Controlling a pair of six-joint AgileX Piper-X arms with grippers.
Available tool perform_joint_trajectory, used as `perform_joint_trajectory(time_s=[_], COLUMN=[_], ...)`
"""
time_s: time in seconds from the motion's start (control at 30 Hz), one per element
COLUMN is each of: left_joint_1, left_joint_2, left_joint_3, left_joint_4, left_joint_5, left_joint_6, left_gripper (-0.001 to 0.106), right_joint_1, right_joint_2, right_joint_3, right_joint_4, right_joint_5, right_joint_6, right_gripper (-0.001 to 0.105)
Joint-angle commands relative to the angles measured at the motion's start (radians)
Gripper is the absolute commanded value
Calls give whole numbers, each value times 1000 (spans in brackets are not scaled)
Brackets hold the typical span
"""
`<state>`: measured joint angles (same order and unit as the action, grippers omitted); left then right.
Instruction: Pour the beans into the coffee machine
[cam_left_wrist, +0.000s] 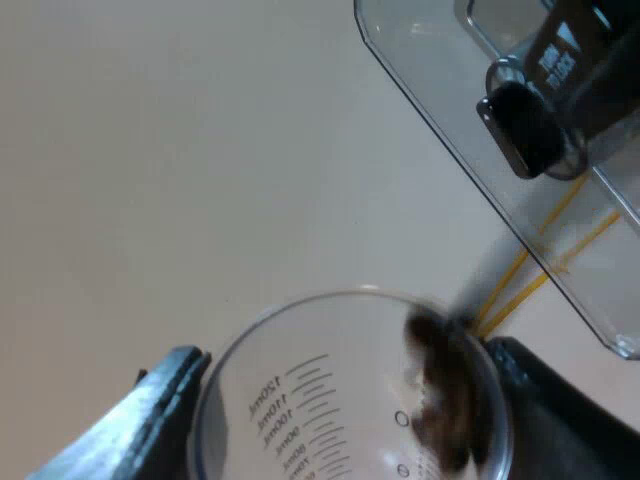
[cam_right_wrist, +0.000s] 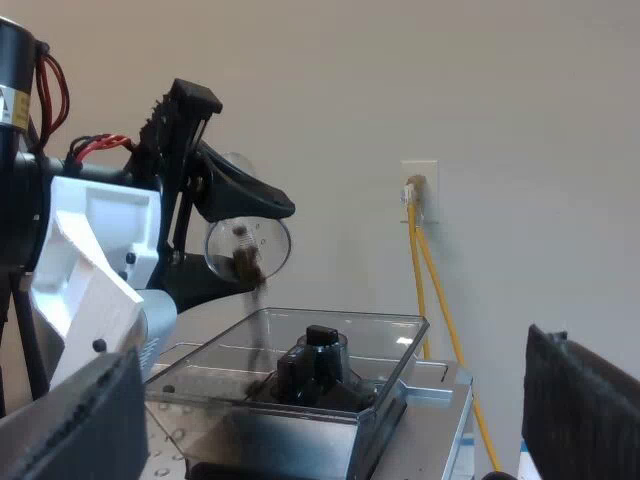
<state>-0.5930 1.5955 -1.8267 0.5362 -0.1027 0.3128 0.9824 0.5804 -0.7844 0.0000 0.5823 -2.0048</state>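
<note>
My left gripper is shut on the clear measuring glass, one finger on each side of its rim. The glass is tipped, and brown coffee beans are sliding out over its lip. In the right wrist view the glass hangs in the left gripper above the clear bean hopper on the espresso machine, and beans fall in a blurred stream into it. My right gripper is open, its fingers far apart, level with the machine's top and holding nothing.
A black knob sits in the middle of the hopper. Yellow cables run down the beige wall from a socket behind the machine.
</note>
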Motion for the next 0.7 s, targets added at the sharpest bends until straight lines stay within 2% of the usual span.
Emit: perform_joint_trajectory(time_s=[0.03, 0.1, 0.37, 0.7], left_joint_1=[-4, -4, -4, -4], left_joint_2=[-9, -12, -34, -40], left_joint_3=[-7, -7, -7, -7], left_joint_4=[-18, -16, 13, 14], left_joint_5=[4, 4, 10, 10], left_joint_6=[7, 15, 147, 153], left_gripper=[0, 0, 0, 0], right_joint_1=[0, 0, 0, 0], right_joint_2=[-4, -4, -4, -4], right_joint_3=[-4, -4, -4, -4], right_joint_4=[0, 0, 0, 0], right_joint_5=[5, 5, 5, 5], right_joint_6=[-13, -13, -13, -13], right_gripper=[78, 78, 78, 78])
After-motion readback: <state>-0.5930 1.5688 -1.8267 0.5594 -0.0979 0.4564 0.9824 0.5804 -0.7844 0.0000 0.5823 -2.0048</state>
